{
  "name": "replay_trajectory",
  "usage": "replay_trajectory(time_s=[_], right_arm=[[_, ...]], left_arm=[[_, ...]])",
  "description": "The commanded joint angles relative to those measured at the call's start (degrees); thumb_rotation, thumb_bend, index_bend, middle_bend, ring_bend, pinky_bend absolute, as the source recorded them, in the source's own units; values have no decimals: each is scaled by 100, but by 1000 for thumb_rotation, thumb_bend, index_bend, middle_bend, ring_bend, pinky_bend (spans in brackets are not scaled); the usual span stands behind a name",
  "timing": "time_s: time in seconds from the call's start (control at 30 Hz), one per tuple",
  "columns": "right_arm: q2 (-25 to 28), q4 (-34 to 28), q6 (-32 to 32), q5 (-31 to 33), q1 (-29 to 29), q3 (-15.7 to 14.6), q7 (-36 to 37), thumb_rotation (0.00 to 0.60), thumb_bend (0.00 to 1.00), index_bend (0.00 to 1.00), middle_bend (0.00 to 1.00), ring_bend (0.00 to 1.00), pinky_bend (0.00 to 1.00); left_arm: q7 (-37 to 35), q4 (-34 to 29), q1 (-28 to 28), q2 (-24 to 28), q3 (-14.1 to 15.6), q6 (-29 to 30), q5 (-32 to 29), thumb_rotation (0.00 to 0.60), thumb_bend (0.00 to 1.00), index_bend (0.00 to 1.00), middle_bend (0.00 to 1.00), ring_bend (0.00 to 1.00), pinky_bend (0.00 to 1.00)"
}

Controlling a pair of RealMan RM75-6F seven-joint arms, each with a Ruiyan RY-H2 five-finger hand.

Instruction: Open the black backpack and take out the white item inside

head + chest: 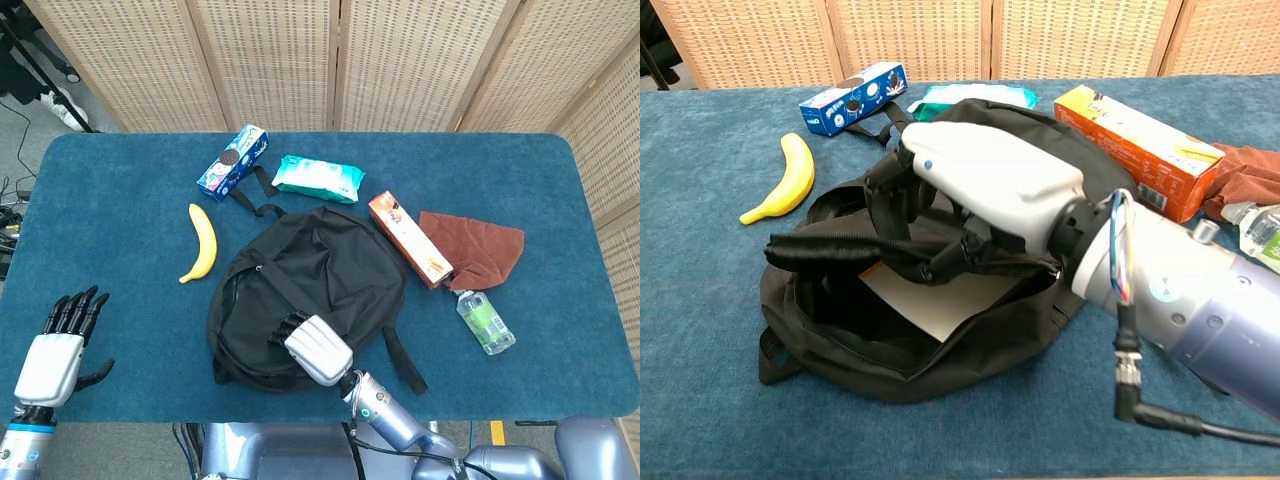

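Note:
The black backpack point(310, 265) lies in the middle of the table, its zipped opening facing the near edge. In the chest view my right hand point(970, 195) grips the backpack's point(830, 335) upper flap and holds it lifted, so the mouth gapes. A flat white item point(930, 295) shows inside, just below the curled fingers. From the head view the right hand point(312, 345) sits on the backpack's near side. My left hand point(58, 350) hovers at the table's near left corner, fingers spread, holding nothing.
A banana point(202, 243), a blue cookie box point(232, 162) and a teal wipes pack point(317, 177) lie behind and left of the backpack. An orange box point(410, 238), a brown cloth point(480, 245) and a small bottle point(485, 320) lie to its right.

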Motion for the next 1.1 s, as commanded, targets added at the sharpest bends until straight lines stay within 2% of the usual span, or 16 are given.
replay_trajectory(time_s=[0.03,0.2,0.53,0.73,0.83,0.97,1.1], right_arm=[[-127,-315,-36,659,-32,295,-55,600,424,609,581,459,377],[-175,-825,-73,1719,50,831,-583,600,440,615,585,459,376],[-251,-1325,170,3325,430,1625,-1544,600,440,617,586,459,377],[-226,-1461,502,3971,662,1850,-2040,600,441,622,588,459,376],[-201,-1560,585,4692,763,2043,-2137,600,440,622,589,459,376],[-102,-1650,659,4813,844,2084,-2112,600,440,622,590,459,376],[40,-1828,700,4889,900,2049,-2050,600,441,627,593,459,376]], left_arm=[[-378,-2,-96,95,174,-82,458,600,214,0,0,0,0],[-695,57,-264,107,318,-181,973,600,217,0,0,0,0],[-887,32,-645,112,347,-557,1316,600,231,0,0,0,0],[-883,-65,-918,122,369,-902,1440,600,241,0,0,0,0],[-813,-174,-995,17,376,-1088,1341,600,241,0,0,0,0],[-744,-286,-1146,-130,344,-1342,1263,600,241,0,0,0,0],[-591,-325,-1439,-397,174,-1761,1065,600,241,0,0,0,0]])
